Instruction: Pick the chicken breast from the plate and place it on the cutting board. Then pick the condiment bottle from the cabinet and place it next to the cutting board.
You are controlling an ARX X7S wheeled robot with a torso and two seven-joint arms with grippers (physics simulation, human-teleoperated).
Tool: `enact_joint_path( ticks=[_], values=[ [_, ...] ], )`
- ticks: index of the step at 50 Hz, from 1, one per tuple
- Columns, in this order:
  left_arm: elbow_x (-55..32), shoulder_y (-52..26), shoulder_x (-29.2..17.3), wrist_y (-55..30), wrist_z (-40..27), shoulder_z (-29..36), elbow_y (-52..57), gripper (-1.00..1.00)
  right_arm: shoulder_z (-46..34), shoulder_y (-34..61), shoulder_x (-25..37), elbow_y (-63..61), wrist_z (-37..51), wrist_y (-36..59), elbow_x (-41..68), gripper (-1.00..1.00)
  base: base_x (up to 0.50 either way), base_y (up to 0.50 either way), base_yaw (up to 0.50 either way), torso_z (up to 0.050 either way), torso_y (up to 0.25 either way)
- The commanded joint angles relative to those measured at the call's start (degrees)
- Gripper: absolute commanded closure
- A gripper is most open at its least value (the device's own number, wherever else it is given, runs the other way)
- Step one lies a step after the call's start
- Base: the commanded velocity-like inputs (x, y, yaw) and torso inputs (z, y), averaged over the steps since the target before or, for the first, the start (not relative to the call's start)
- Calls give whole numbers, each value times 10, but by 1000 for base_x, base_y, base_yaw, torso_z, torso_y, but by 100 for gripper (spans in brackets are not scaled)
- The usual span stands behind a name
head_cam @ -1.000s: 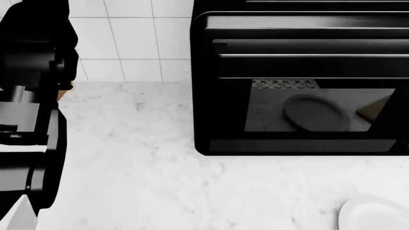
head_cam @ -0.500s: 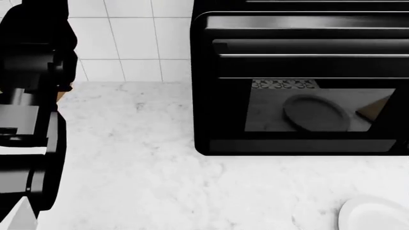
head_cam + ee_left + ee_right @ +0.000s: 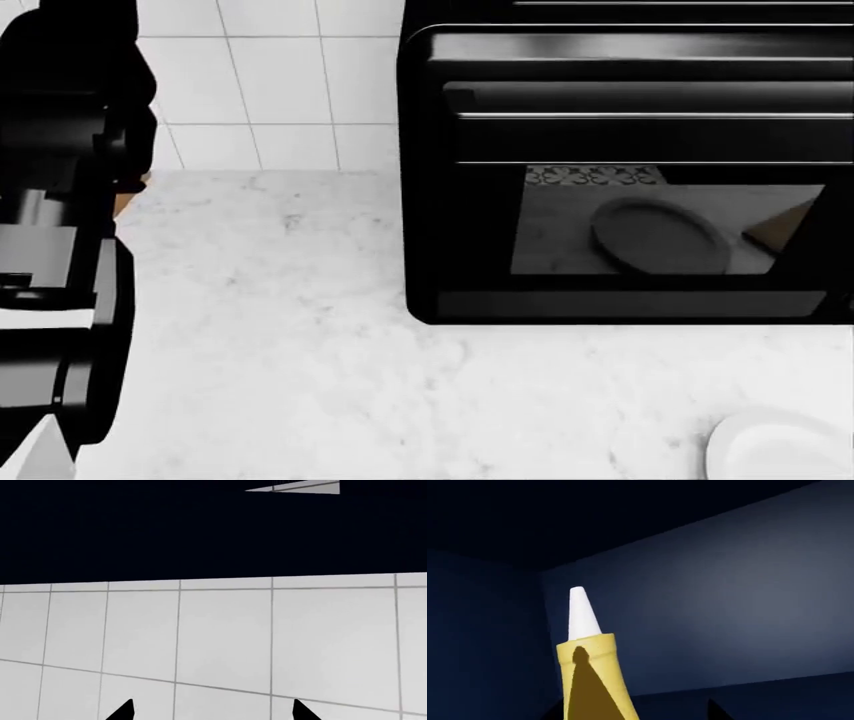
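In the right wrist view the yellow condiment bottle [image 3: 594, 672] with its pale nozzle stands upright inside a dark cabinet. My right gripper [image 3: 634, 714] is open, and the bottle stands between its fingertips, nearer one of them. Whether a finger touches it I cannot tell. My left gripper [image 3: 212, 712] is open and empty, facing a white tiled wall under a dark cabinet. In the head view part of the white plate [image 3: 781, 450] shows at the lower right corner, bare as far as it shows. The chicken breast and the cutting board are out of view.
A large black oven-like appliance [image 3: 627, 160] stands on the white marble counter [image 3: 294, 340] at the right, its glass reflecting the plate. My left arm [image 3: 60, 250] fills the head view's left edge, with a small tan sliver [image 3: 130, 192] behind it.
In the head view my left arm has shifted slightly to the left. Nothing else has moved.
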Motion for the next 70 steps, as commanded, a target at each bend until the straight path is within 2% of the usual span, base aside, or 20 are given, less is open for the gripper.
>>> enact_joint_path(
  ticks=[1,5,6,20,34,51,64,70],
  values=[
    [-2,4,-3,3,1,-1,0,-100,-59,-44,-38,104,-79,26,11,-100,0,0,0,0,0],
    [-4,8,-5,-1,1,-2,9,-100,-95,-38,-61,150,-122,60,-7,-100,0,0,0,0,0],
    [-5,10,-5,-4,1,-2,13,-100,-100,-37,-65,156,-123,60,-12,100,0,0,0,0,0],
    [-7,12,-6,-8,-1,-1,20,-100,-89,-41,-50,124,-91,57,-5,100,5,0,3,0,0],
    [-9,15,-5,-16,-1,0,32,-100,-24,-21,33,-110,41,30,21,100,1,0,1,0,0],
    [-11,22,-5,-26,-3,3,51,-100,19,-14,66,-278,106,22,57,100,0,0,0,0,0],
    [-12,27,-8,-37,-5,5,69,-100,36,7,74,-324,126,32,81,100,0,0,0,0,0],
    [-13,31,-8,-39,-6,5,75,-100,37,7,73,-334,133,43,97,100,-465,-145,0,0,0]
  ],
)
